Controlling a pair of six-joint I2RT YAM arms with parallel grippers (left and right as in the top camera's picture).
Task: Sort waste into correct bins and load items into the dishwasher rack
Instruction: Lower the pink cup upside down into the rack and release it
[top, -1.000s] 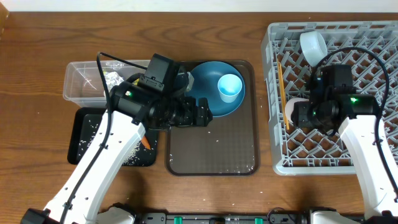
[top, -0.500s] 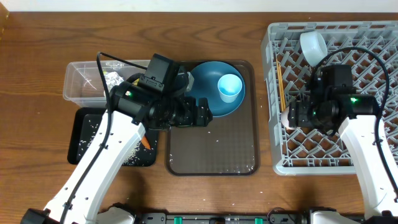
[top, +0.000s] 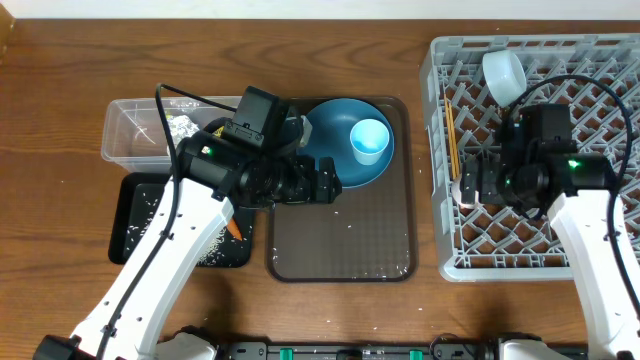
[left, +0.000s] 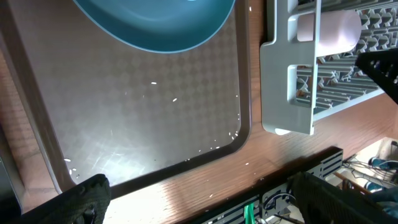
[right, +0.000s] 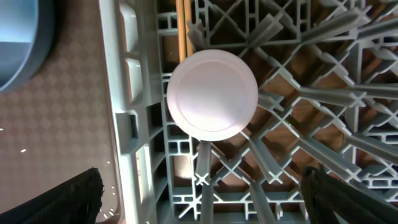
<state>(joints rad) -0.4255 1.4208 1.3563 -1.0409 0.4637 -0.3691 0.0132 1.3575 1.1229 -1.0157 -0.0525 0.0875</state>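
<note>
The pale pink cup (right: 212, 93) stands upside down on the pegs at the left edge of the grey dishwasher rack (top: 600, 70). My right gripper (right: 214, 199) hangs open just behind it with nothing between its fingers (right: 81, 199). The wooden chopsticks (top: 451, 140) lie in the rack beside the cup, and the white bowl (top: 503, 72) sits at the rack's far end. My left gripper (top: 328, 183) is open and empty over the brown tray (top: 340, 240), next to the blue plate (top: 335, 160), which carries the light blue cup (top: 370, 140).
The clear bin (top: 135, 125) at the far left holds the crumpled foil (top: 185, 128). In front of it the black bin (top: 150, 215) holds rice grains and the carrot (top: 233, 228). Loose grains dot the tray (left: 137, 106). The rack's corner (left: 286, 81) stands close to the tray's right edge.
My right gripper has opened wide and let go of the pink cup, which now rests in the rack. The left arm has not moved.
</note>
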